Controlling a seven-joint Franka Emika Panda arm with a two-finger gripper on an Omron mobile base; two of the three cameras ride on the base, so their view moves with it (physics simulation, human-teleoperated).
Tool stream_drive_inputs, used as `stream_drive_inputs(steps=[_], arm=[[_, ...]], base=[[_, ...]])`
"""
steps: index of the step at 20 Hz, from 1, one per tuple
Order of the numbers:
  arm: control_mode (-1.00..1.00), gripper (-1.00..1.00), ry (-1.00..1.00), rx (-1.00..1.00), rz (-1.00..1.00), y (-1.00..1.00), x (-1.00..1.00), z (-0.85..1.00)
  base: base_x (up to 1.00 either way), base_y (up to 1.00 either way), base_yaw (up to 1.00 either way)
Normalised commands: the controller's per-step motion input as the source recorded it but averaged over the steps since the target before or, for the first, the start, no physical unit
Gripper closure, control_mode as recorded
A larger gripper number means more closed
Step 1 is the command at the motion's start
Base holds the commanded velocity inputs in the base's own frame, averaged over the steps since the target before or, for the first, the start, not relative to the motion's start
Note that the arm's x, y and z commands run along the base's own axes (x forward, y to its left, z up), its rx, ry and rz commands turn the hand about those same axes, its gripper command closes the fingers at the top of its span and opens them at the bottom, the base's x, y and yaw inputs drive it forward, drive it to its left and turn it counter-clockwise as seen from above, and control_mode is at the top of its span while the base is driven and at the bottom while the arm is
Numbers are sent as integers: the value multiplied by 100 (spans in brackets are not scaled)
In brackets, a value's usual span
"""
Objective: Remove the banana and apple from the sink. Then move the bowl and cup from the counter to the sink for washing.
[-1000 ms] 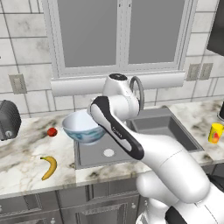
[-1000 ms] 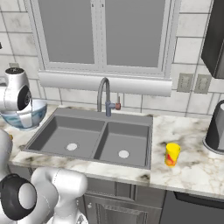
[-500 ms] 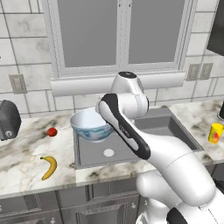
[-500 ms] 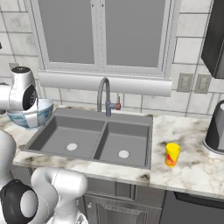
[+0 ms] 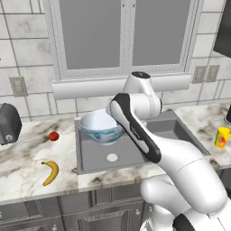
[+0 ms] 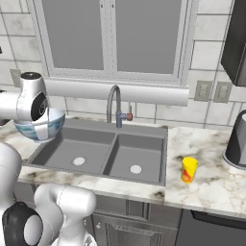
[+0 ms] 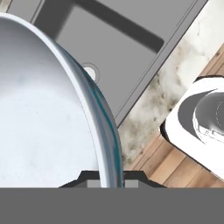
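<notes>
The end effector (image 7: 110, 180) pinches the rim of the bowl (image 5: 102, 127): in the hand view the rim runs down between the two dark tips, white inside to one side and blue-grey outside to the other. The bowl hangs tilted in the air over the left basin of the sink (image 5: 135, 151), above and just behind the round white drain.

Going left to right in the left base view: far to the end effector's left, a dark rounded appliance (image 5: 8, 123) sits at the worktop's (image 5: 27, 158) edge. Nearer, still left of the held bowl, lies the apple (image 5: 53, 136) on the marble, and in front of it, closer to the cabinet edge, the banana (image 5: 50, 173). Both rest on the worktop, well apart from the sink. Below the end effector is the basin. Far to its right, beyond both basins, stands the cup (image 5: 221, 137) on the marble; its red-orange mark is too small to read as writing.

In the right base view the curved faucet (image 6: 115, 105) rises behind the divider, to the right of the bowl.
</notes>
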Motion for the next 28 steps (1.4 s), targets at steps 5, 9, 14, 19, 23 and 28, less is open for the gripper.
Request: stream_drive_inputs(steps=[5,9,14,19,23,28], arm=[[-100,100,0,0,-1,-23,0,0],[-100,100,-1,0,0,-18,0,0],[-100,100,-7,0,0,-7,0,-4],[-100,100,-4,0,0,-8,3,-6],[-100,100,0,0,0,-12,4,-5],[-100,100,0,0,0,-11,5,-3]], base=[[0,0,0],[0,0,0],[0,0,0],[0,0,0],[0,0,0],[0,0,0]])
